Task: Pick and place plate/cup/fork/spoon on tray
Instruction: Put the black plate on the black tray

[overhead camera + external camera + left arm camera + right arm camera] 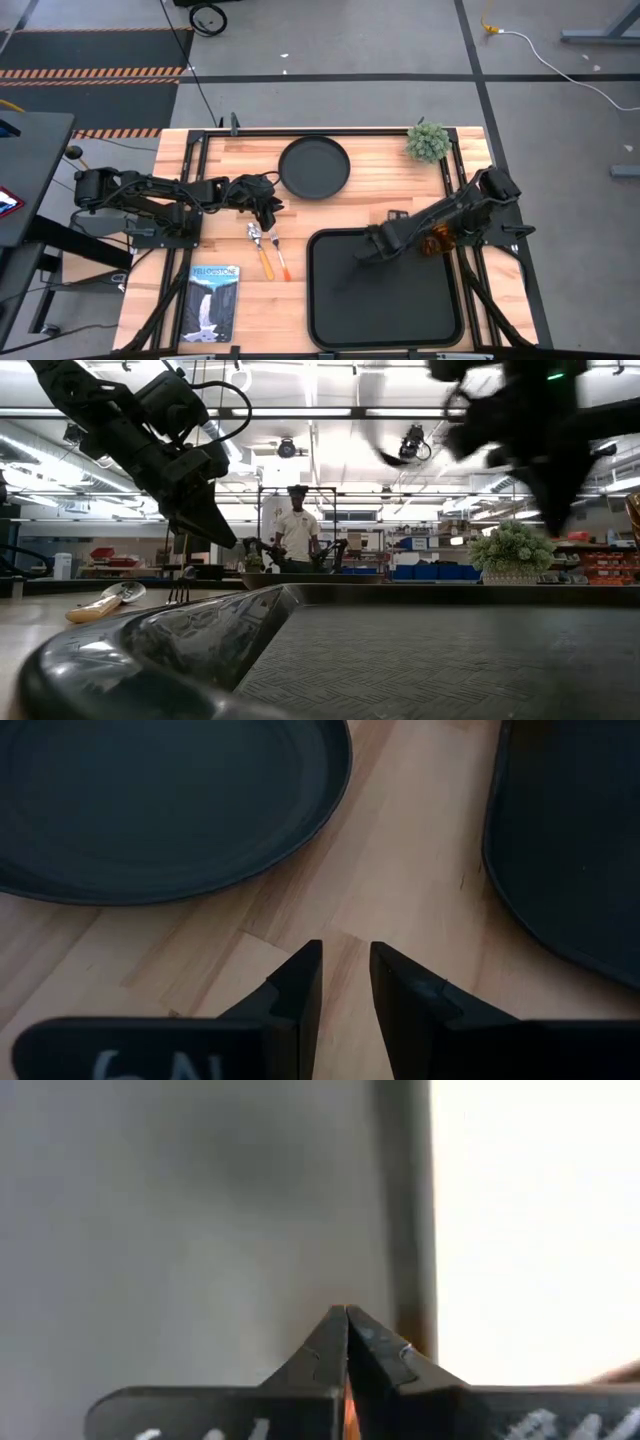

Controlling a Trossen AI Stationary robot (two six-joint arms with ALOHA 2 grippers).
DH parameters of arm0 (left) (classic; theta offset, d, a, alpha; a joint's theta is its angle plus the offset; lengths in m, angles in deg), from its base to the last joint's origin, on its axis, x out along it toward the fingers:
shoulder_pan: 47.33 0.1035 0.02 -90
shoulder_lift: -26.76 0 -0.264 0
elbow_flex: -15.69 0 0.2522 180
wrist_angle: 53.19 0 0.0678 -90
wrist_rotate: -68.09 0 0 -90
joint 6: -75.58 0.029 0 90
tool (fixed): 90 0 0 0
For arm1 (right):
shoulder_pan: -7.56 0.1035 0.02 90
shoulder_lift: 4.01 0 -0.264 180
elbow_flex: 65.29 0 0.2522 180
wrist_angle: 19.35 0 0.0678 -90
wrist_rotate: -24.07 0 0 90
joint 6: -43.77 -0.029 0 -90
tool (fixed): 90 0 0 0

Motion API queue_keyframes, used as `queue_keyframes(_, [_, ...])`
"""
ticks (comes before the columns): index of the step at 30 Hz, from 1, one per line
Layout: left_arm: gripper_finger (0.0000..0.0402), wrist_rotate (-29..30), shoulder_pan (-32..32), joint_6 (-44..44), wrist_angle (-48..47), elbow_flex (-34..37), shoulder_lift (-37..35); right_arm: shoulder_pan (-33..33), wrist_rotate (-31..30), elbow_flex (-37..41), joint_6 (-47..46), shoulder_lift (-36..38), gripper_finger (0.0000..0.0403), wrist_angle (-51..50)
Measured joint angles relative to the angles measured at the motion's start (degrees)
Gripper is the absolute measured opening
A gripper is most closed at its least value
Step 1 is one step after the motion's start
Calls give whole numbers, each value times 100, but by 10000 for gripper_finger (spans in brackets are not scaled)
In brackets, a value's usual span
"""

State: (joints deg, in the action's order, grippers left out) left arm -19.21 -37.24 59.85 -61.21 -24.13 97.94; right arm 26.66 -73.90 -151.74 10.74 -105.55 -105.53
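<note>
The round black plate (315,165) lies on the table at the far middle and also shows in the left wrist view (150,800). The spoon (262,252) and the fork (280,255) lie side by side on the wood, left of the black tray (385,300). My left gripper (268,218) hangs above their metal ends, its fingers (345,965) a narrow gap apart and empty. My right gripper (360,255) is shut and empty (347,1320) over the tray's far left part. The amber cup (437,242) stands at the tray's far right corner, partly hidden by the right arm.
A small potted plant (428,142) stands at the far right of the table. A booklet (213,300) lies at the near left. A person (297,530) stands in the room beyond the table. Bare wood lies between the plate and the tray.
</note>
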Motion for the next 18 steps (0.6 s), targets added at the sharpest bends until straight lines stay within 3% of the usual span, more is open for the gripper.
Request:
queue_keyframes(6, [96, 0, 1, 4, 0, 0, 0, -867, -535, 216, 1006, 453, 9, 1486])
queue_keyframes(12, [96, 0, -2, -13, -60, 0, 0, -1804, -249, 643, 1750, 887, 9, 3168])
queue_keyframes(18, [96, 4, -2, 304, -162, 0, -81, -2582, -81, 976, 1870, 1211, 11, 3880])
